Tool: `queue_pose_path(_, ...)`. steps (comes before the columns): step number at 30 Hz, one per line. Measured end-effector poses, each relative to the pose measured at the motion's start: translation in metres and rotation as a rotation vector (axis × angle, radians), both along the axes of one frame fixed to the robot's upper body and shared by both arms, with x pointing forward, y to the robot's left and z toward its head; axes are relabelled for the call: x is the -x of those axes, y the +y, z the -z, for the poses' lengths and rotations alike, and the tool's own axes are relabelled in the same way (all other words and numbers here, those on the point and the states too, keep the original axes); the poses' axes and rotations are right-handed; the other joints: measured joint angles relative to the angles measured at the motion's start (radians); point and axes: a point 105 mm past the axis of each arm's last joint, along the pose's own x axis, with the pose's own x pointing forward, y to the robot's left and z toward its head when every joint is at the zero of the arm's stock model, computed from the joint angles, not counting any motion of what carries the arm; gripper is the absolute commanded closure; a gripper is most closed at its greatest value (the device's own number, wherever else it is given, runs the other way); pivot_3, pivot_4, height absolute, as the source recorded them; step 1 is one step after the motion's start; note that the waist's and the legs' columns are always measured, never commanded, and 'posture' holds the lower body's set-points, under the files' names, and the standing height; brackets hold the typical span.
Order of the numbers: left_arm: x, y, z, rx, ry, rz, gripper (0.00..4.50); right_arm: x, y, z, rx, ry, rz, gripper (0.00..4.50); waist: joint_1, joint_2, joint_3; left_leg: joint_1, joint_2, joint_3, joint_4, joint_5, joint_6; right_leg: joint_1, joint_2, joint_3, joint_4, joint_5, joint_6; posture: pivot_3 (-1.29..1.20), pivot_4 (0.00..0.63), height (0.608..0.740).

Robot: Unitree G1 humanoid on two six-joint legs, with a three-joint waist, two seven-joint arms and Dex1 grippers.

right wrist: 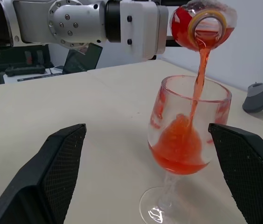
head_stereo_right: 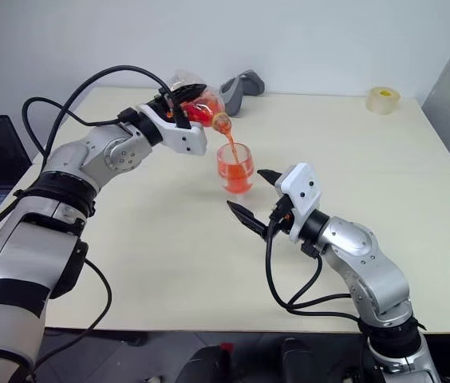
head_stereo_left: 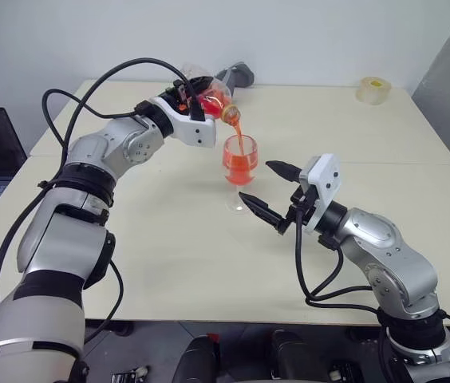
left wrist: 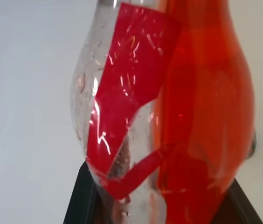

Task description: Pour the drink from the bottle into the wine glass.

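The head's two eyes look down and forward over the desk (head_stereo_left: 353, 120), sharing its whole top. The left wrist camera sits tight against the bottle (left wrist: 169, 116); the right wrist camera faces the wine glass (right wrist: 187, 140) from close.

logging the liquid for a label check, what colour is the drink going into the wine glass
Bright red-orange, translucent; the drink in the wine glass shows best in the right wrist view.
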Motion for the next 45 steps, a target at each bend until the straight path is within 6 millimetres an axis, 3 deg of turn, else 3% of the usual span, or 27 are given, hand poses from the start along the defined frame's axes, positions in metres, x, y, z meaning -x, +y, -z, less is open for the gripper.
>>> queue_pose_path(16, -0.001, 0.002, 0.004, 0.021, 0.058, -0.005, 3.36, 0.001, -0.001, 0.001, 0.015, -0.005, -0.005, 0.00, 0.000, 0.000, 0.000, 0.000, 0.000, 0.000, 0.000, 0.000, 0.000, 0.000, 0.000, 0.000, 0.000, 0.000, 0.000, 0.00, 0.150, 0.740)
queue_pose_path(21, -0.003, 0.008, 0.021, 0.103, 0.153, -0.020, 3.36, 0.000, -0.001, 0.001, 0.017, -0.008, -0.001, 0.00, -0.001, 0.000, 0.000, 0.000, 0.000, 0.000, 0.001, 0.000, 0.000, 0.000, 0.000, 0.000, 0.001, 0.000, 0.000, 0.00, 0.150, 0.740)
queue_pose_path(27, -0.002, 0.001, 0.031, 0.348, 0.356, 0.036, 3.36, 0.001, 0.000, 0.000, 0.005, -0.014, -0.007, 0.00, -0.002, 0.000, 0.000, 0.000, 0.000, 0.000, 0.002, 0.001, -0.002, 0.000, 0.000, 0.000, 0.001, 0.000, 0.000, 0.00, 0.150, 0.740)
queue_pose_path(32, -0.002, 0.005, 0.041, 0.683, 0.607, 0.085, 3.38, 0.002, -0.001, -0.001, 0.019, -0.033, -0.017, 0.00, -0.003, 0.000, 0.000, 0.000, 0.001, 0.000, 0.002, 0.001, -0.002, 0.000, 0.000, 0.000, 0.001, 0.000, 0.000, 0.00, 0.150, 0.740)
queue_pose_path(37, -0.003, 0.040, 0.050, 0.980, 0.724, 0.015, 3.39, 0.009, 0.004, -0.004, 0.033, -0.029, -0.119, 0.00, -0.014, 0.000, 0.000, 0.001, 0.001, -0.001, 0.002, 0.000, -0.001, 0.000, 0.001, 0.001, 0.002, 0.000, 0.000, 0.00, 0.150, 0.740)
queue_pose_path(41, 0.000, 0.062, 0.076, 1.140, 0.811, -0.047, 3.42, 0.008, 0.009, -0.010, 0.034, -0.046, -0.151, 0.00, -0.014, 0.000, -0.001, 0.001, 0.001, -0.002, 0.002, 0.000, -0.001, 0.000, 0.001, 0.001, 0.002, 0.000, 0.000, 0.00, 0.150, 0.740)
queue_pose_path(45, 0.002, 0.076, 0.103, 1.226, 0.847, -0.132, 3.42, 0.004, 0.022, -0.003, 0.061, -0.025, -0.181, 0.00, -0.008, -0.001, -0.001, 0.000, 0.001, -0.002, 0.003, 0.001, -0.002, 0.000, 0.000, 0.001, 0.002, 0.000, 0.000, 0.00, 0.150, 0.740)
